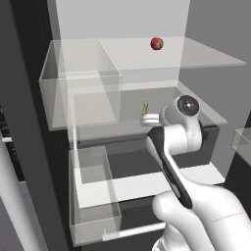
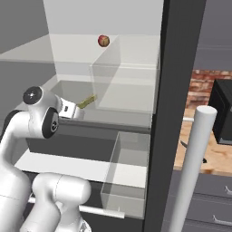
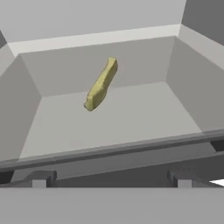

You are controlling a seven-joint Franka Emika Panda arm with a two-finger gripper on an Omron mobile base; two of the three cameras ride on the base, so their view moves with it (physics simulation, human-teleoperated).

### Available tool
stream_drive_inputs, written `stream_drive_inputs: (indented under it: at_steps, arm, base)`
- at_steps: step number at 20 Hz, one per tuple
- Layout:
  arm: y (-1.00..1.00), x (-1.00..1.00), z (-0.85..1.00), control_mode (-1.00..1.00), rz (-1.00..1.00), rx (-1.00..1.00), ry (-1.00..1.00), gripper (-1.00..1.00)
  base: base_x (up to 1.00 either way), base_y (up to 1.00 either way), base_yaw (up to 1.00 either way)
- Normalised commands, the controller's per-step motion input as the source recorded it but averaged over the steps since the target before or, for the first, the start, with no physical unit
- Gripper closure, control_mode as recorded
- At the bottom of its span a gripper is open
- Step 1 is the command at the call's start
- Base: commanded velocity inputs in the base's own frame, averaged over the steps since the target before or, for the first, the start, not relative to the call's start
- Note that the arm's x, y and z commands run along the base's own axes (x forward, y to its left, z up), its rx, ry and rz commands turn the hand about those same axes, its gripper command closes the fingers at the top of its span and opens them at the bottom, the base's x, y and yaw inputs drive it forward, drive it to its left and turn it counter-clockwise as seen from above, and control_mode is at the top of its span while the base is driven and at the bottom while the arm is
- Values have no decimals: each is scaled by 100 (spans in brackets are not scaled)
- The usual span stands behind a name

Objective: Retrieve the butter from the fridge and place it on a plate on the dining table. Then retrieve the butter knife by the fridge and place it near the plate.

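Red apple (image 1: 157, 43) on upper shelf (microwave (image 2: 224, 118) right).

We see the butter (image 3: 101, 85), a small yellowish-olive stick, slightly bent, lying on a clear shelf of the fridge (image 1: 29, 122) near its back wall. From the base views we see it lying flat on the shelf. The fridge stands open, its dark frame enclosing a white interior with clear shelves and clear bins, a long white bar handle (image 2: 192, 167) on its door.
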Motion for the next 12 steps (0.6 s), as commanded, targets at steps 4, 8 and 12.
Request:
stream_drive_inputs:
  at_steps: [4,8,12]
  arm:
    - [3,40,15,-100,-1,1,1,-100]
    - [12,57,-3,-100,-2,0,1,-100]
    - [10,61,0,-100,-1,0,2,-100]
  base:
    - [0,0,0]
    - [0,0,0]
    - [0,0,0]
